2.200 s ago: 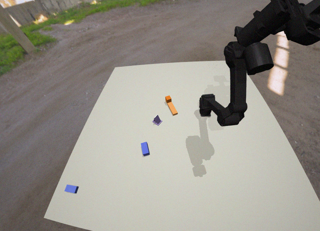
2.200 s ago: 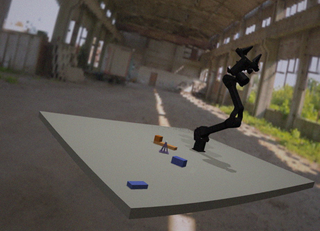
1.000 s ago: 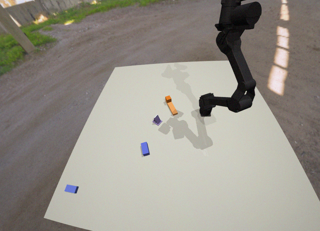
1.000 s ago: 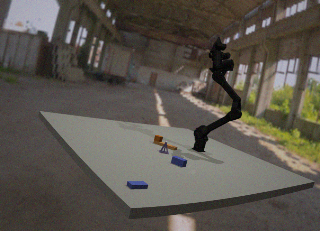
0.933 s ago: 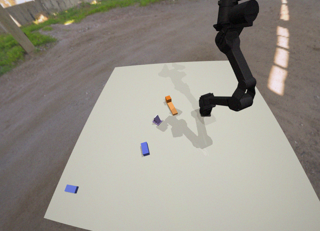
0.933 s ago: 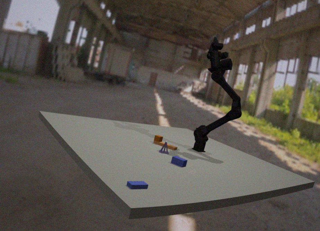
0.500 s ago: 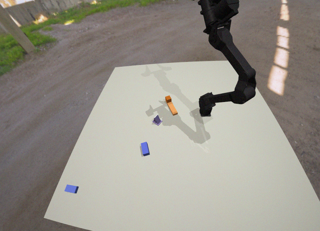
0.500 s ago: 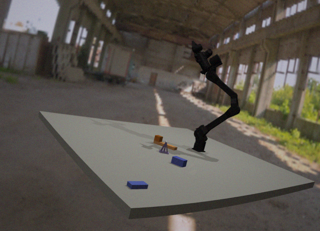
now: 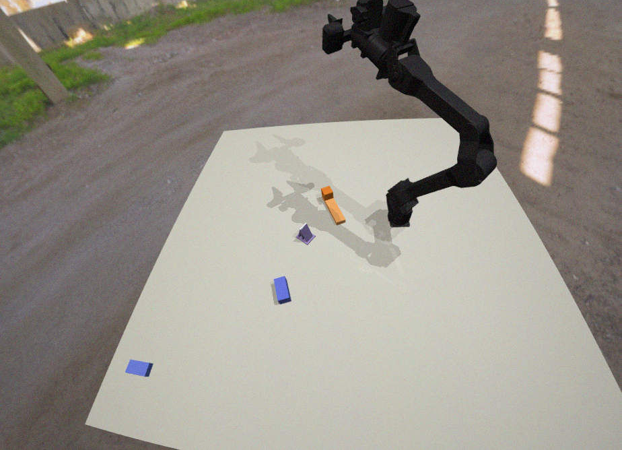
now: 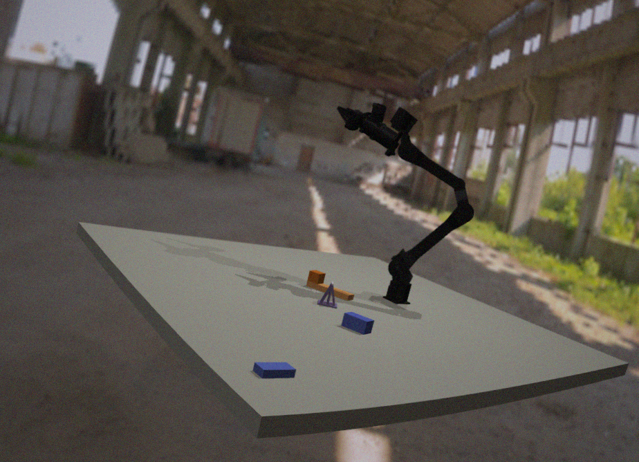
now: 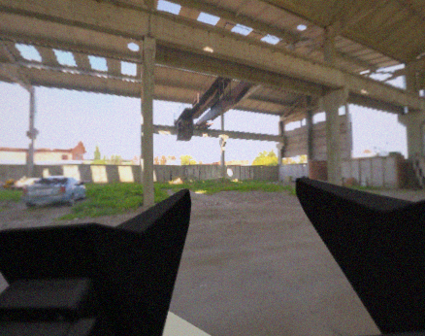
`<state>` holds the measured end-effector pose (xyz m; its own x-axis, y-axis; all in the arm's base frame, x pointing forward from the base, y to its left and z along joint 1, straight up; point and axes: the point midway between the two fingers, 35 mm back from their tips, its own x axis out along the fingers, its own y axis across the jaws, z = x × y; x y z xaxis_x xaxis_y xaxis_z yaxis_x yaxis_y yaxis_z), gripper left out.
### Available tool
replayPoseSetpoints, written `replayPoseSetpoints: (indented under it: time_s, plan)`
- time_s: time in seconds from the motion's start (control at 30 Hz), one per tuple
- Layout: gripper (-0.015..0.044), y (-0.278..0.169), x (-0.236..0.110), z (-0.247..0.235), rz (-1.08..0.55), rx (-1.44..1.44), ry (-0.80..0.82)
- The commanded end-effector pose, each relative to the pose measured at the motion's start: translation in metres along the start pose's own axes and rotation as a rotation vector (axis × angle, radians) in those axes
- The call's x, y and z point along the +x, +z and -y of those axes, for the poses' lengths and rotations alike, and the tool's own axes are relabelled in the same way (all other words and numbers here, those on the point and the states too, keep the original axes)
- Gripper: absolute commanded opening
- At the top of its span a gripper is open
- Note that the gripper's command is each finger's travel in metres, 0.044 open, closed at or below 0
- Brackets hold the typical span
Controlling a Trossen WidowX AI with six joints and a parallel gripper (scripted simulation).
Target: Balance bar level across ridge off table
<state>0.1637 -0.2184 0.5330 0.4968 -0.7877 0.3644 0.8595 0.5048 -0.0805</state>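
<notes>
The orange bar (image 9: 333,209) (image 10: 335,290) lies flat on the table (image 9: 452,334) (image 10: 155,261), with a raised orange block on its far end. The small purple ridge (image 9: 305,232) (image 10: 328,297), a triangular wedge, stands just in front of the bar, apart from it. My gripper (image 9: 330,21) (image 10: 343,112) (image 11: 242,190) is open and empty, high in the air above the table's far part, pointing level and outward. In the wrist view only the two black fingers, the ground, the hall and a sliver of the table's edge show between and beyond them.
Two blue blocks lie on the table: one blue block (image 9: 282,289) (image 10: 357,322) in front of the ridge, another blue block (image 9: 139,368) (image 10: 274,369) near the front left corner. The arm's base (image 9: 399,209) (image 10: 398,286) stands to the right of the bar.
</notes>
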Motion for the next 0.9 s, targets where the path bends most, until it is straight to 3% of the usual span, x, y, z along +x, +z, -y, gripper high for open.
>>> replayPoseSetpoints:
  time_s: [0.0,0.37,0.87]
  plan:
    - [0.0315,-0.03,0.005,-0.023,-0.101,-0.077,0.087]
    - [0.0315,-0.092,0.003,-0.065,-0.296,-0.355,0.283]
    - [0.0315,-0.179,-0.036,-0.134,-0.472,-0.822,0.731]
